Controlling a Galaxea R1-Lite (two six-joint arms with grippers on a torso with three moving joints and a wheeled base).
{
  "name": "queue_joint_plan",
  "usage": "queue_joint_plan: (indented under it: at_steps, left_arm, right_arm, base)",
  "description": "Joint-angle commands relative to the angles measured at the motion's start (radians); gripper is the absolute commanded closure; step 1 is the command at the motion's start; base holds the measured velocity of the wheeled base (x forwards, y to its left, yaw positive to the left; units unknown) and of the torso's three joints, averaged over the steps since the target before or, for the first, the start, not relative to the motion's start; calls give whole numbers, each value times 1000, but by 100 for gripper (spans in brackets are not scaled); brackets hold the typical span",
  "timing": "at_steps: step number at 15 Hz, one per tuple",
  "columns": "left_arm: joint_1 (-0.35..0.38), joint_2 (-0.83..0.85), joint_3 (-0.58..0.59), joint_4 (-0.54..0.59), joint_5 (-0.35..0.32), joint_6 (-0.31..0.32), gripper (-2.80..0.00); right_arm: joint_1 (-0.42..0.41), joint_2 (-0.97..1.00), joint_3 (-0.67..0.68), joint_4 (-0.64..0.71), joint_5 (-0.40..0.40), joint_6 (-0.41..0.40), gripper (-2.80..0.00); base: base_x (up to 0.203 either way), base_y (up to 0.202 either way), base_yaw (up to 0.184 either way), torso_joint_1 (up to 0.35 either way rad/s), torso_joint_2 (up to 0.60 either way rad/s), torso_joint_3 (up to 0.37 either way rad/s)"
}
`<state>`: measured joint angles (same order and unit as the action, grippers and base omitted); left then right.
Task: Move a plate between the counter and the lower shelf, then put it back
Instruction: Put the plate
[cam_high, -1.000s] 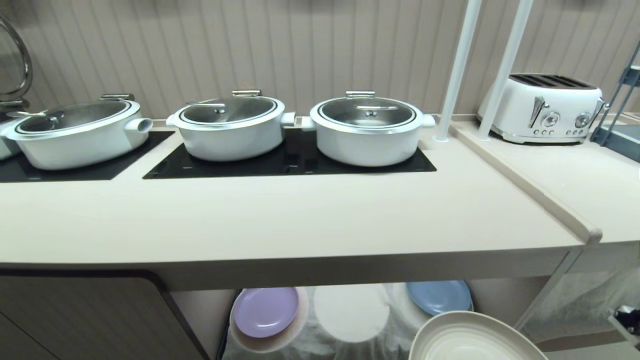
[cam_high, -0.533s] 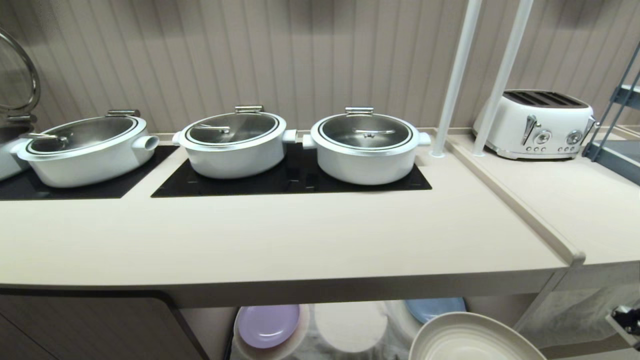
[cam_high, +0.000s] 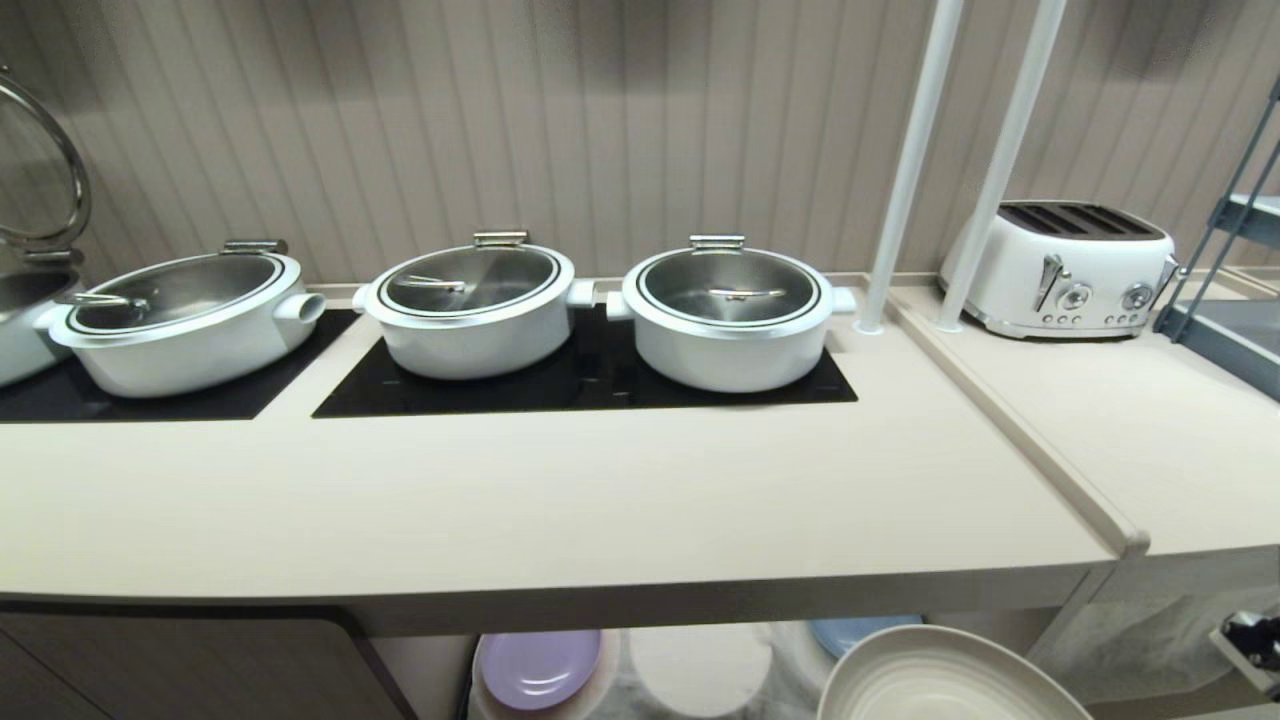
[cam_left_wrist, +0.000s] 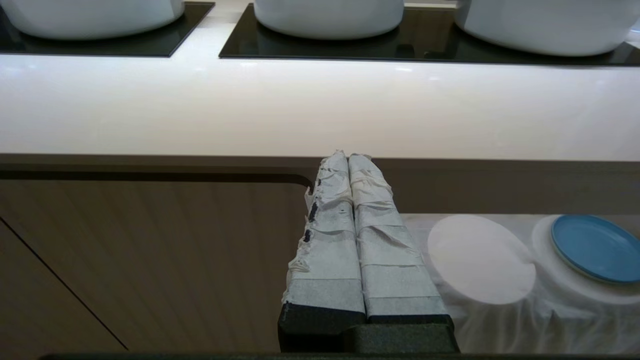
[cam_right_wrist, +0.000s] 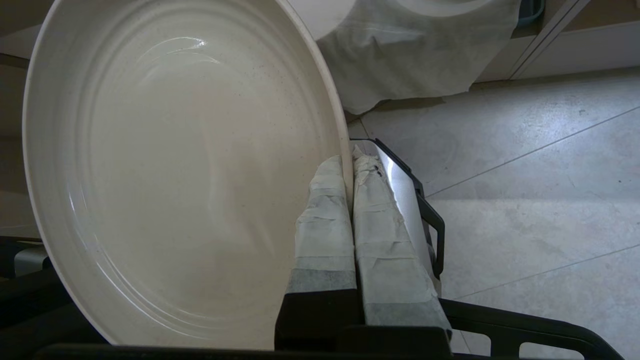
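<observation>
The table (cam_high: 560, 500) spans the head view, a long beige top with two black panels near its back edge carrying four white lidded pots (cam_high: 728, 310), and a white toaster (cam_high: 1060, 268) on the adjoining section past the right end. Under its front edge the lower shelf (cam_high: 690, 670) shows as a cloth-draped recess holding a lilac plate (cam_high: 540, 668) on the left pad, a bare middle pad, and a blue plate (cam_high: 860, 632) on the right pad. The plate (cam_high: 945, 680) hangs in front of the shelf, below the table's front edge toward its right end, tilted steeply. The right end effector (cam_right_wrist: 350, 165) is clamped on its rim, one finger on each face. The left end effector (cam_left_wrist: 350, 160) is closed on nothing, parked before the cabinet door below the front edge. To land the plate well, I judge it should clear the thick front edge first, then level out over the bare stretch of table ahead of the pots before release; an edge pinch invites swing, so slow motion suits.
</observation>
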<state>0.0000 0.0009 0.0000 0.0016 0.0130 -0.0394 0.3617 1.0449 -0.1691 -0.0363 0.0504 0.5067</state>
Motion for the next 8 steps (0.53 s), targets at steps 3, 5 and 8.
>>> queue_joint_plan:
  at_steps: [3,5,8]
  left_arm:
    - [0,1,0,0,1,-1,0]
    - [2,1,0,0,1,-1,0]
    - [0,1,0,0,1,-1,0]
  right_arm:
    - [0,-2,0,-1,-1,3,0]
    - [0,-3,-1,-2,-4,1,0]
    - [0,-5,0,-2,-4,1,0]
  base:
    - [0,0,0,161,-323,-164]
    - [0,0,0,162,-323,-164]
    - [0,0,0,152,-318,-162]
